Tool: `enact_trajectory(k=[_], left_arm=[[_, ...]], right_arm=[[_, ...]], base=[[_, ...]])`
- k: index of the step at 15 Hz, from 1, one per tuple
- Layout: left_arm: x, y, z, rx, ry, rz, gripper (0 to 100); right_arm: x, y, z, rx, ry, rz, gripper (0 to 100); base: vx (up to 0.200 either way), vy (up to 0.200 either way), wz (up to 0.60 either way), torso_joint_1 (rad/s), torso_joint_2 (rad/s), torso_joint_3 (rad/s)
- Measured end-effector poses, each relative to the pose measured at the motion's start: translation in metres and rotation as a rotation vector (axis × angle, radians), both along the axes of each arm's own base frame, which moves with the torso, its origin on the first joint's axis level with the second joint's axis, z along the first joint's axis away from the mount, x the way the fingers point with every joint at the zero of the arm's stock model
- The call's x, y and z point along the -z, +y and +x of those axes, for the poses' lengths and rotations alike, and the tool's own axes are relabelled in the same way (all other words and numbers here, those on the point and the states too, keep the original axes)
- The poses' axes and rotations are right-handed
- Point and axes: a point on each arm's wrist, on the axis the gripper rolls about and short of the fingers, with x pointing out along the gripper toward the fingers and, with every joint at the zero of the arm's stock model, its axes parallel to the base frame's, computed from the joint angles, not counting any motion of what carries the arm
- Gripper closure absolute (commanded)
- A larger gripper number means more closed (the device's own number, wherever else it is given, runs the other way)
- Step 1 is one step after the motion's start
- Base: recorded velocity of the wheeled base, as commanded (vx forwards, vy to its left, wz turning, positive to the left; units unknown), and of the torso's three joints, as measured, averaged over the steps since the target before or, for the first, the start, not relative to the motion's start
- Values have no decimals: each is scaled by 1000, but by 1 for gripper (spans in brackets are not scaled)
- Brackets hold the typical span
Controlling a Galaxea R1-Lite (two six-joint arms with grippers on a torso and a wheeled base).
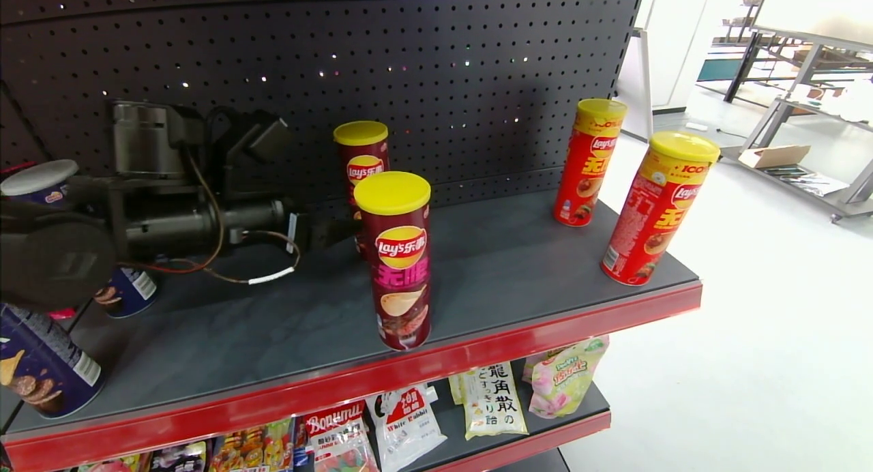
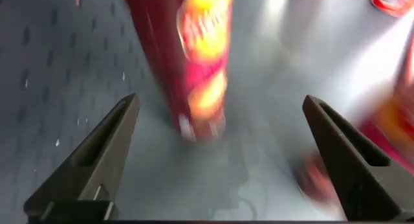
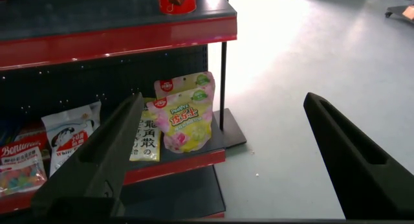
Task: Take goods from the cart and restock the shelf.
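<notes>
Two maroon chip cans with yellow lids stand upright on the top shelf (image 1: 518, 267), one at the back (image 1: 361, 159) and one near the front edge (image 1: 399, 254). My left gripper (image 1: 327, 230) hovers low over the shelf just left of the back can. Seen from the left wrist, the left gripper (image 2: 221, 101) is open, and a blurred maroon can (image 2: 194, 62) stands ahead between the fingers, untouched. My right gripper (image 3: 224, 98) is open and holds nothing, down beside the lower shelves facing a pink-and-green snack bag (image 3: 184, 117).
Two red cans (image 1: 588, 161) (image 1: 658, 206) stand at the shelf's right end. Blue cans (image 1: 41, 363) (image 1: 126, 291) stand at its left, behind and below my left arm. A black pegboard (image 1: 443, 63) backs the shelf. Snack bags (image 1: 487, 400) fill the lower shelf; open floor lies to the right.
</notes>
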Motion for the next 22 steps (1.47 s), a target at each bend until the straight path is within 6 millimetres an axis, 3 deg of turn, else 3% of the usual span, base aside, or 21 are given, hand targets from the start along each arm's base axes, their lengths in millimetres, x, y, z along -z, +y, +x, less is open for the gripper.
enact_trajectory(k=[4,7,10,12,16,19,22], left_arm=[[-15,30,-83,-39,44,0,0],[-23,52,-166,-65,18,-52,0],[-9,70,-242,-127,-59,-136,0],[9,83,-278,-324,-107,-145,0],[27,94,-306,-530,-192,-178,0],[36,98,-312,-646,-225,-171,0],[38,99,-314,-665,-234,-168,0]], right_arm=[[0,0,0,0,0,0,0],[0,0,0,0,0,0,0],[0,0,0,0,0,0,0],[0,0,0,0,0,0,0],[0,0,0,0,0,0,0],[0,0,0,-3,0,-3,0],[0,0,0,-4,0,-6,0]], base=[[0,0,0,0,0,0],[0,0,0,0,0,0],[0,0,0,0,0,0],[0,0,0,0,0,0],[0,0,0,0,0,0],[0,0,0,0,0,0],[0,0,600,1,2,-1]])
